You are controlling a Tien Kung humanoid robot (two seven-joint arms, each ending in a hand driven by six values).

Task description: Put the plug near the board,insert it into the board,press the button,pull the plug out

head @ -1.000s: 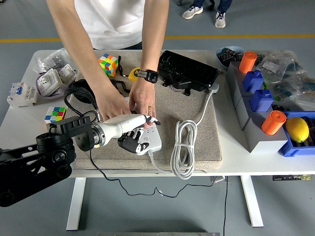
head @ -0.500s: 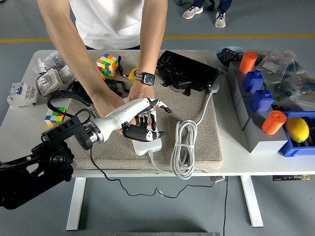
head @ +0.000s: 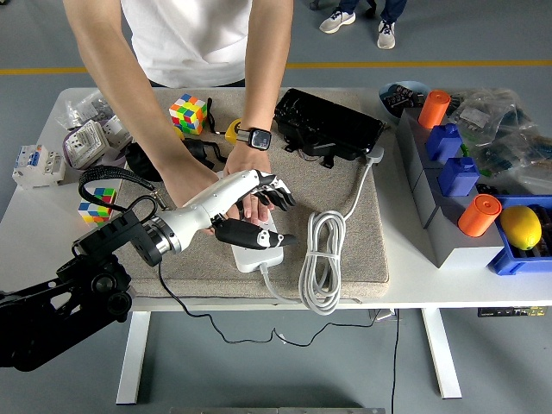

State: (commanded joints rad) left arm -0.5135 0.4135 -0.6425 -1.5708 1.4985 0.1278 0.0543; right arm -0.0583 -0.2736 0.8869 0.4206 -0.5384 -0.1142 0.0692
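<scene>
The white power board (head: 263,253) lies on the beige mat (head: 366,233), its front end sticking out from under the hands. My left hand (head: 280,217) hovers just above it, fingers loosely bent, thumb stretched over the board's top. I see nothing held in it. A person across the table has both hands under mine: the hand with the watch (head: 256,136) rests on the board's far end, the other hand (head: 185,183) to its left. I cannot make out the plug; the hands cover that spot. The board's coiled white cable (head: 321,259) lies to the right.
A black case (head: 328,128) sits at the mat's far edge. Two colour cubes (head: 189,113) (head: 97,203) and white breakers (head: 39,164) lie on the left. Grey and blue bins (head: 448,177) with orange cylinders and a lemon (head: 520,226) stand along the right.
My left hand rose off the board and shifted slightly right. Its fingers, pointing down onto the board a second ago, spread and then bent loosely. The person's hands stayed at the board.
</scene>
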